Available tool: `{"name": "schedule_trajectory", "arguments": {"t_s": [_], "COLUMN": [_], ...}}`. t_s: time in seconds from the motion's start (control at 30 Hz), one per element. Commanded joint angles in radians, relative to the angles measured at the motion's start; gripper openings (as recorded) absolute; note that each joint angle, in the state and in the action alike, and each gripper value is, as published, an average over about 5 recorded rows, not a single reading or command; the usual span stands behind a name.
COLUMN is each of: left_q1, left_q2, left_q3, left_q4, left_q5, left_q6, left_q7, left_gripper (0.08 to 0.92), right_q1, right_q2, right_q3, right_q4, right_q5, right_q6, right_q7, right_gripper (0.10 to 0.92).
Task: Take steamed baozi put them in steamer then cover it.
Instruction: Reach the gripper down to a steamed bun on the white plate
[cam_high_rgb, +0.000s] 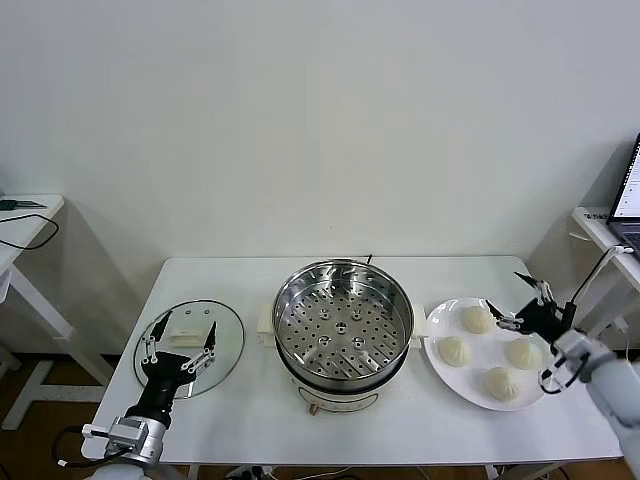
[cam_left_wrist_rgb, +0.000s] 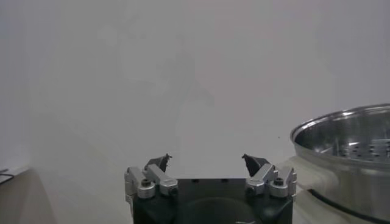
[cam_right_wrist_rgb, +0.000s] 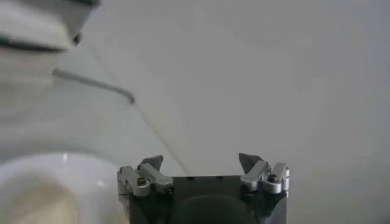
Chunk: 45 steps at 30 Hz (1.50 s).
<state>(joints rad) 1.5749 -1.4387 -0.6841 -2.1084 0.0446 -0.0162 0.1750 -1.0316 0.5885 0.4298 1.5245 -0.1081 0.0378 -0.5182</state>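
Head view: my right claw (cam_high_rgb: 522, 297) hangs open at plate's far rim, nearest baozi (cam_high_rgb: 478, 319) just robot-left; L claw (cam_high_rgb: 180, 347) open, idle.

The steamer (cam_high_rgb: 343, 335) is left uncovered at frame centre, so access from above is wide open; only its steel wall is blocking things sideways from the plate (cam_high_rgb: 440, 372) at lower right.
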Motion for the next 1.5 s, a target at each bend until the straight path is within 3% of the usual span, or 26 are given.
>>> {"name": "schedule_trajectory", "arguments": {"t_s": [0.03, 0.23, 0.47, 1.23, 1.5], "left_q1": [-0.001, -0.001, -0.003, -0.012, -0.010], "left_q2": [0.000, -0.007, -0.016, -0.024, -0.025], "left_q3": [-0.001, -0.009, -0.017, -0.040, -0.052], "left_q4": [-0.006, -0.003, 0.004, 0.028, 0.030], "left_q5": [-0.002, -0.003, -0.002, -0.001, -0.001], "left_q6": [0.002, 0.004, 0.003, 0.001, -0.001], "left_q7": [0.000, -0.002, -0.003, -0.002, -0.001], "left_gripper": [0.823, 0.823, 0.823, 0.823, 0.823], "right_q1": [0.325, 0.667, 0.950, 0.956, 0.930], "right_q2": [-0.199, -0.167, -0.067, 0.225, 0.261], "right_q3": [-0.316, -0.635, -0.925, -0.921, -0.885], "right_q4": [-0.118, -0.246, -0.367, -0.679, -0.717], "right_q5": [-0.135, -0.170, -0.167, -0.261, -0.293], "right_q6": [-0.038, -0.058, -0.053, -0.028, -0.020], "right_q7": [-0.299, -0.553, -0.649, -0.628, -0.624], "right_gripper": [0.823, 0.823, 0.823, 0.823, 0.823]}}
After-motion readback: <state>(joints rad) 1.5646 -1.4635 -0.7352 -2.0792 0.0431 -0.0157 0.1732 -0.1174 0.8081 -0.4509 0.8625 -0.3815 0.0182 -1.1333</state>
